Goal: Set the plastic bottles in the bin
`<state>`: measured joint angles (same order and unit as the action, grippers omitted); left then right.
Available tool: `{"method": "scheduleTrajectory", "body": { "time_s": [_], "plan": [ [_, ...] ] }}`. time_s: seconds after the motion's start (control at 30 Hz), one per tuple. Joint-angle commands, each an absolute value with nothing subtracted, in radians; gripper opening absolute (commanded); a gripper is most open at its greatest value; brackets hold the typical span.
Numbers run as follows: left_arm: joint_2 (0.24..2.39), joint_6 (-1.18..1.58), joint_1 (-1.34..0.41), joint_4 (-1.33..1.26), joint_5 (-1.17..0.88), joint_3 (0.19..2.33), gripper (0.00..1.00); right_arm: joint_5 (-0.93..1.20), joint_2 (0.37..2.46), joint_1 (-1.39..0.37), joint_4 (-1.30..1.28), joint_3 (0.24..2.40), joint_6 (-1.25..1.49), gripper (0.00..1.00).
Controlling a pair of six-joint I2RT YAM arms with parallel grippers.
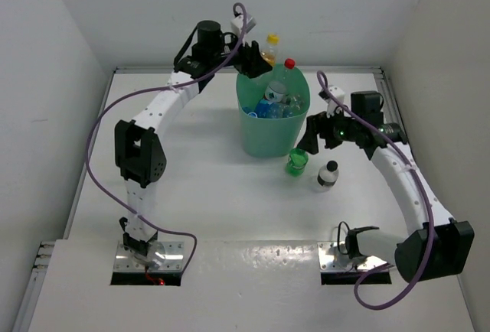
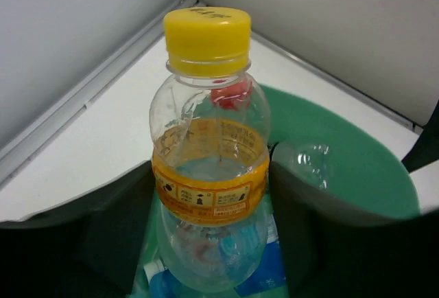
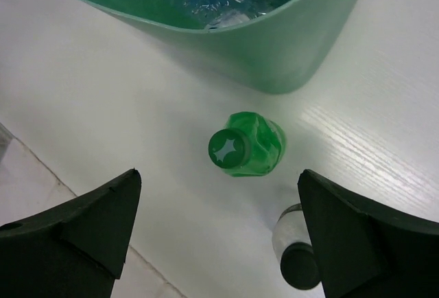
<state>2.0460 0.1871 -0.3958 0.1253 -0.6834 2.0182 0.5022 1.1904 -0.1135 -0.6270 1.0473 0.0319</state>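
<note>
The left jaws are opening around the yellow-capped bottle point(image 2: 209, 167), releasing it upright above the far rim of the bin point(image 1: 264, 137). The right jaws are spread wide and touch nothing, poised over the green bottle point(image 3: 247, 143) standing on the table point(image 1: 199, 194). Dropped this close to the rim, the bottle may glance off the red-capped bottle point(image 1: 285, 79) and fall outside. Descending right jaws might topple the black-capped bottle point(image 3: 295, 253) just beside the green one.

A white, wood-grained surface point(image 1: 214, 194) has a raised rail point(image 1: 89, 156) along its 9 o'clock edge. Plain white walls point(image 1: 46, 79) stand at 9, 12 and 3 o'clock. Shiny metal plates point(image 1: 174, 252) lie at 7 and 5 o'clock.
</note>
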Motion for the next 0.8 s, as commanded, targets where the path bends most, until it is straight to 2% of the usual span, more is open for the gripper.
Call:
{"method": "scheduleTrajectory", "body": {
  "time_s": [0.0,0.1,0.13,0.43,0.6,0.77],
  "plan": [
    [1.97,0.103,-0.387,0.245,-0.661,2.045,0.76,0.431,1.173,-0.156,-0.493,1.017,0.024,0.95],
    [1.902,0.055,-0.364,0.278,-0.649,1.981,0.91,0.416,1.192,-0.17,-0.445,0.999,0.054,0.96],
    [1.887,0.055,-0.364,0.278,-0.649,1.98,0.92,0.404,1.201,-0.173,-0.436,0.98,0.057,0.96],
    [1.714,0.055,-0.239,0.278,-0.745,1.956,0.96,0.359,1.215,-0.256,-0.292,0.885,0.048,0.96],
    [1.588,0.006,-0.23,0.278,-0.77,1.849,0.97,0.321,1.235,-0.291,-0.242,0.856,0.041,0.85],
    [1.546,-0.012,-0.221,0.278,-0.761,1.813,0.98,0.301,1.233,-0.308,-0.241,0.833,0.017,0.8]
  ]
}}
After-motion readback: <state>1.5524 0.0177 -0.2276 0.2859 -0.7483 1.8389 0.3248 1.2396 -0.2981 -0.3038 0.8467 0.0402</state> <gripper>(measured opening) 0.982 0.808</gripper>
